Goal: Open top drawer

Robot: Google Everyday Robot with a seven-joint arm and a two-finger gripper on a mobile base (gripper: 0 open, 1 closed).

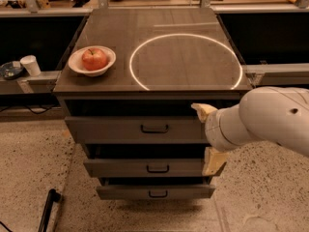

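The top drawer is the widest grey front of the cabinet, with a small black bar handle at its centre and a dark gap above it. Two shorter drawers sit below it. My gripper comes in from the right on a thick white arm and sits in front of the right end of the top drawer, right of the handle. Its cream fingers stand spread apart, one high and one low, holding nothing. The drawer's right edge is hidden behind the arm.
A white bowl with a red apple sits on the cabinet top at the left, beside a white ring of light. A paper cup stands on a ledge at the left. A black rod lies on the speckled floor.
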